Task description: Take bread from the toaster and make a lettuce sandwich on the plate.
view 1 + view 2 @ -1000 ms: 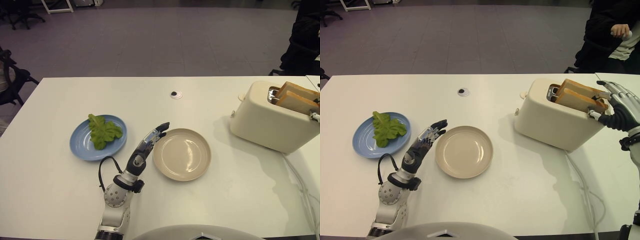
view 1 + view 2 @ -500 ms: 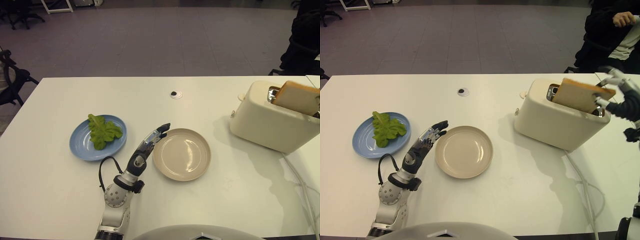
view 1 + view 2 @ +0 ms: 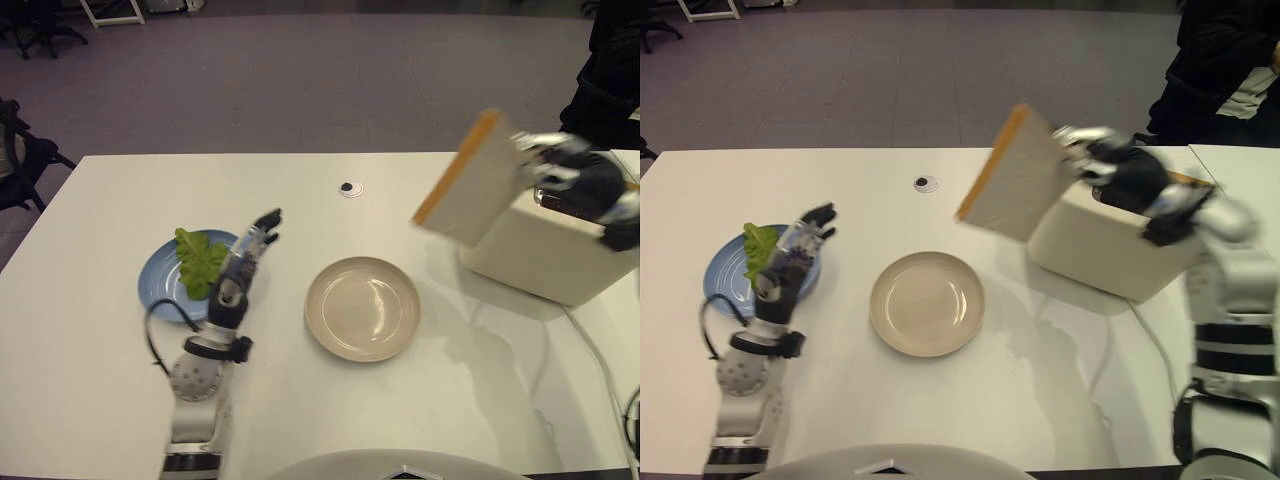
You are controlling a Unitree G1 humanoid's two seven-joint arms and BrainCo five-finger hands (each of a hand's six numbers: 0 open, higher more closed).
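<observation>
You have one bread slice [image 3: 1015, 178] out: your right hand [image 3: 1110, 165] grips it by its edge, tilted in the air clear of the toaster [image 3: 1090, 245], at about 1 o'clock from the plate [image 3: 928, 303], which carries nothing yet. Setting it down, adding the lettuce [image 3: 197, 262] and a top slice are all left. A second ago the slice sat in the toaster and your left hand [image 3: 240, 272] lay at the plate's 9 o'clock rim; now that hand, outstretched and holding nothing, is over the blue plate [image 3: 158, 290] beside the lettuce.
</observation>
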